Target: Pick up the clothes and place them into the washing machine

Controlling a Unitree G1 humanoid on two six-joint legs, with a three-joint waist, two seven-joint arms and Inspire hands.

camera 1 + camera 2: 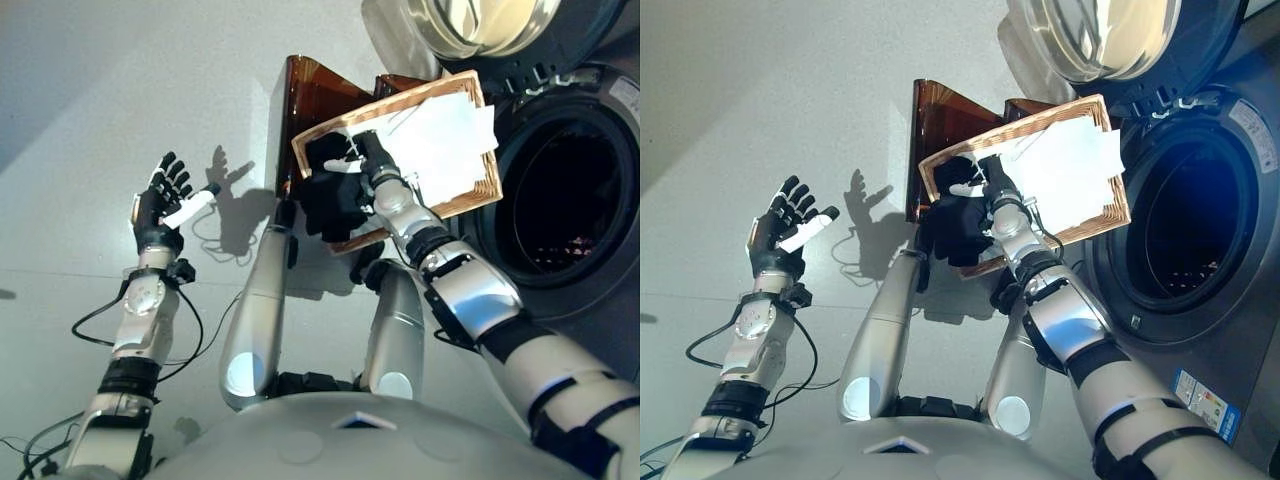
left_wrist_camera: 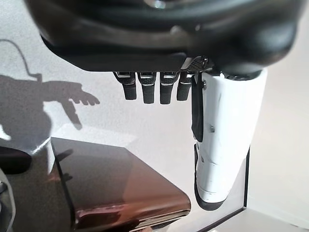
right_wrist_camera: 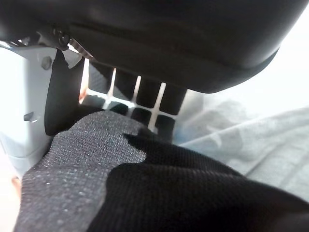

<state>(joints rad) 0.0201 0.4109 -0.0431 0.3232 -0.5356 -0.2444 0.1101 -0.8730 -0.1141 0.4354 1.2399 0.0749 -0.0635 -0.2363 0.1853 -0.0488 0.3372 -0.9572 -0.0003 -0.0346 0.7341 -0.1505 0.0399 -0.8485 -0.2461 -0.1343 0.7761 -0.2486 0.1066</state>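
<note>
A shallow wicker basket [image 1: 474, 203] rests tilted on the dark brown box [image 1: 315, 95] beside the washing machine, whose round drum opening [image 1: 560, 200] gapes at the right. A white cloth [image 1: 440, 135] lies in the basket. My right hand [image 1: 362, 158] is at the basket's near left corner, its fingers and thumb curled on a black cloth [image 1: 328, 203] that hangs over the rim. In the right wrist view the black cloth [image 3: 169, 193] sits between the thumb [image 3: 29, 116] and fingers. My left hand [image 1: 160, 205] is open and empty, raised over the floor at the left.
The machine's door [image 1: 480, 20] stands open above the drum, just behind the basket. The brown box also shows in the left wrist view [image 2: 120, 188], past my left hand [image 2: 222, 140]. Pale grey floor [image 1: 100, 100] spreads to the left.
</note>
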